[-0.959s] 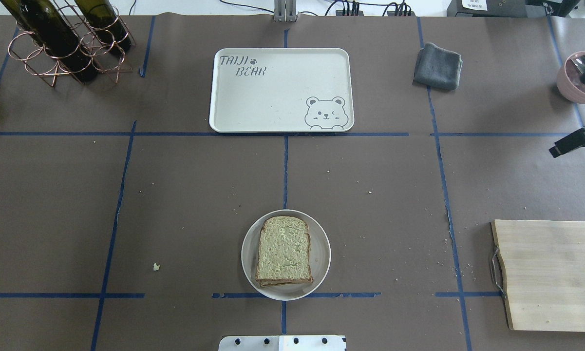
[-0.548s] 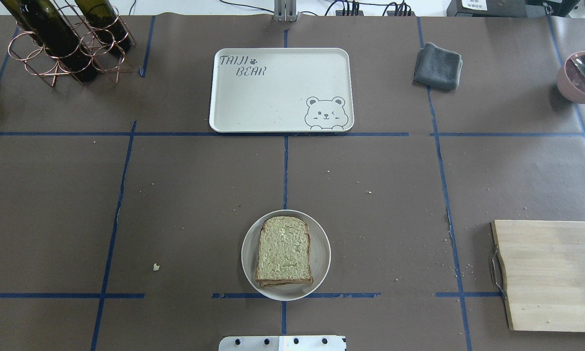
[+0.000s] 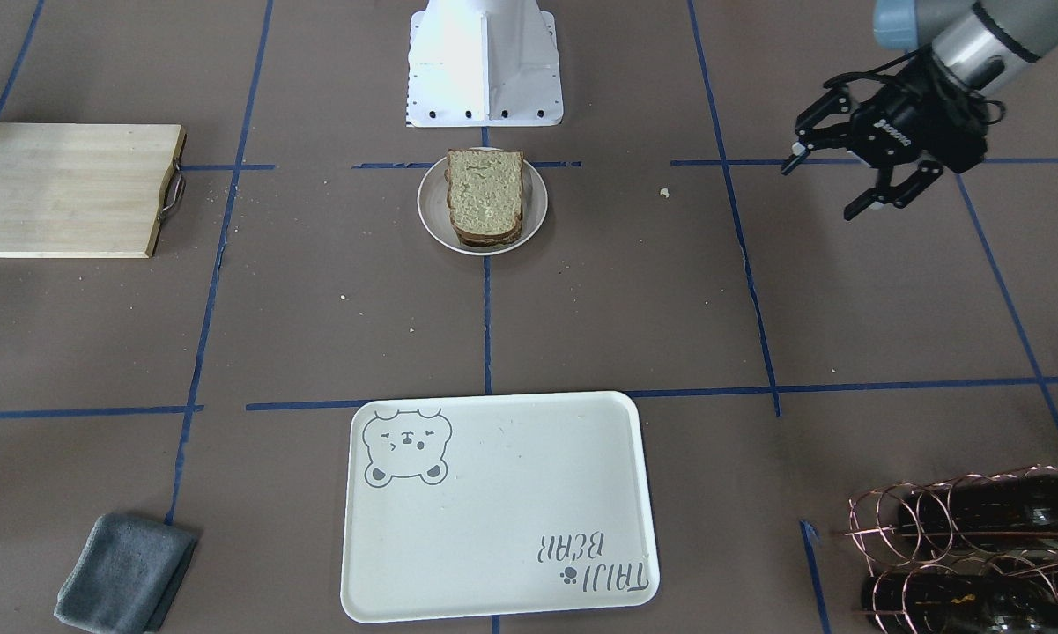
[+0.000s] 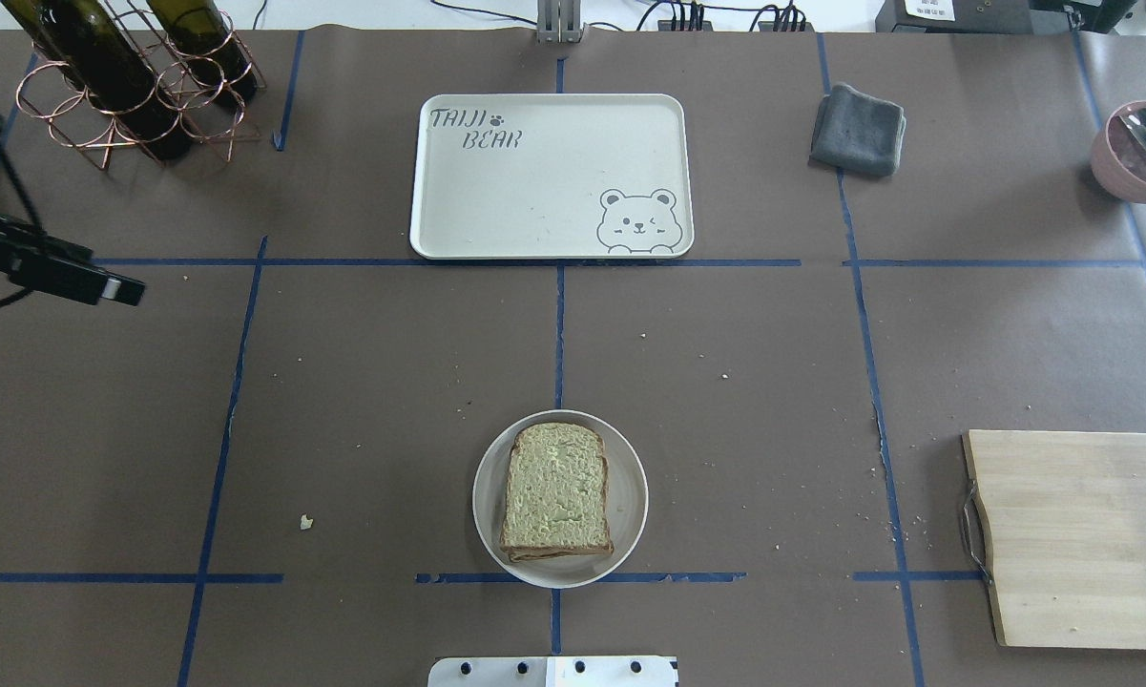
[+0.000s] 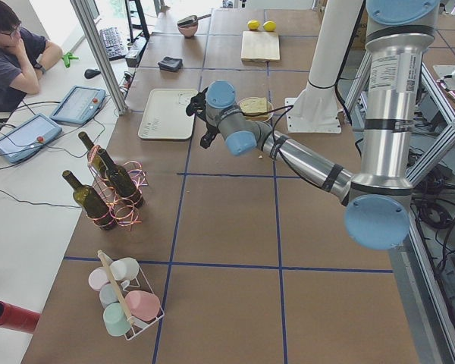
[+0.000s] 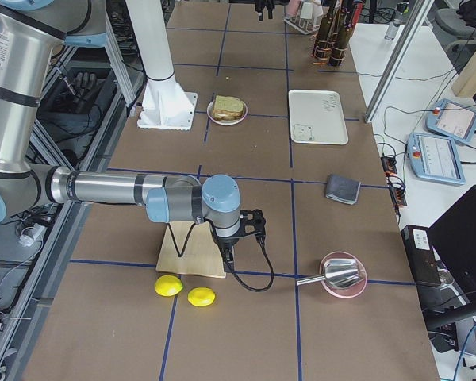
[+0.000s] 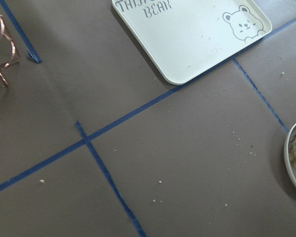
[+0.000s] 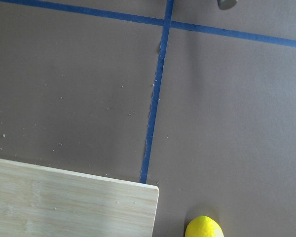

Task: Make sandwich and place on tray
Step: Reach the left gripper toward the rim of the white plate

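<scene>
The sandwich lies on a small round white plate near the robot's base. I see its top bread slice and a second slice under it; the egg is hidden. It also shows in the front-facing view. The cream bear tray lies bare at the far middle of the table. My left gripper is open and empty, hanging above the table far to the left of the plate. My right gripper shows only in the exterior right view, over the cutting board's end; it is open.
A wooden cutting board lies at the near right, with two lemons beyond its end. A grey cloth and a pink bowl with a metal scoop are at the far right. A copper wine rack stands at the far left.
The right gripper's tip has left the overhead view's right edge. The left gripper has come in at that view's left edge. The sandwich, plate and tray have not moved.
</scene>
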`<action>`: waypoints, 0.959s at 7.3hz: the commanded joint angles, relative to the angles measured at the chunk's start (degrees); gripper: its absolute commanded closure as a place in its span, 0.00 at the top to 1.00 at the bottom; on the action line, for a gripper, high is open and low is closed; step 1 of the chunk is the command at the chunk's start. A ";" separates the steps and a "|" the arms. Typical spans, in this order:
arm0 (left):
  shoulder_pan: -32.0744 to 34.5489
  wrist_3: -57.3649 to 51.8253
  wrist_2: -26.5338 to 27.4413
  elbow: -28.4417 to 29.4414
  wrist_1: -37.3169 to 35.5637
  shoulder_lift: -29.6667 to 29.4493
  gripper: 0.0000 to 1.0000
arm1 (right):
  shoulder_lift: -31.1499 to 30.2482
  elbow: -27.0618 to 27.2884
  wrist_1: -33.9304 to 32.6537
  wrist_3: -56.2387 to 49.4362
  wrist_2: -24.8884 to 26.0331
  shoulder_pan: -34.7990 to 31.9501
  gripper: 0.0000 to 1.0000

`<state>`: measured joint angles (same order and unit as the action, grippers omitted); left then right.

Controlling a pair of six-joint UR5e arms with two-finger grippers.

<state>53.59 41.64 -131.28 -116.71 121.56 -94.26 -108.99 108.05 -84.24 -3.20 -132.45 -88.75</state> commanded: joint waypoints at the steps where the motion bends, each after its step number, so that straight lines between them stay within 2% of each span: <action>1: -13.46 18.24 12.74 -0.54 -0.10 -5.30 1.00 | 0.01 0.06 -0.49 -0.05 0.35 -1.16 1.00; 3: -23.84 31.60 23.82 3.47 -0.10 -10.48 0.99 | 0.35 -0.20 -0.40 0.03 0.44 -1.34 1.00; 4: -29.02 37.93 29.71 7.51 0.07 -13.55 0.90 | 0.36 -0.38 -0.40 0.04 0.44 -1.34 1.00; 5: -32.46 41.12 32.90 10.42 0.16 -16.46 0.81 | 0.36 -0.47 -0.40 0.04 0.53 -1.34 1.00; 6: -34.07 42.11 33.80 11.32 0.16 -16.92 0.76 | 0.44 -0.47 -0.40 0.04 0.44 -1.34 1.00; 7: -34.78 42.03 33.90 11.93 0.16 -16.92 0.75 | 1.05 -0.47 -0.49 0.04 0.27 -1.34 1.00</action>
<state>20.60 82.67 -98.47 -106.09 121.71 -110.52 -108.44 107.61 -84.65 -3.17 -132.03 -90.08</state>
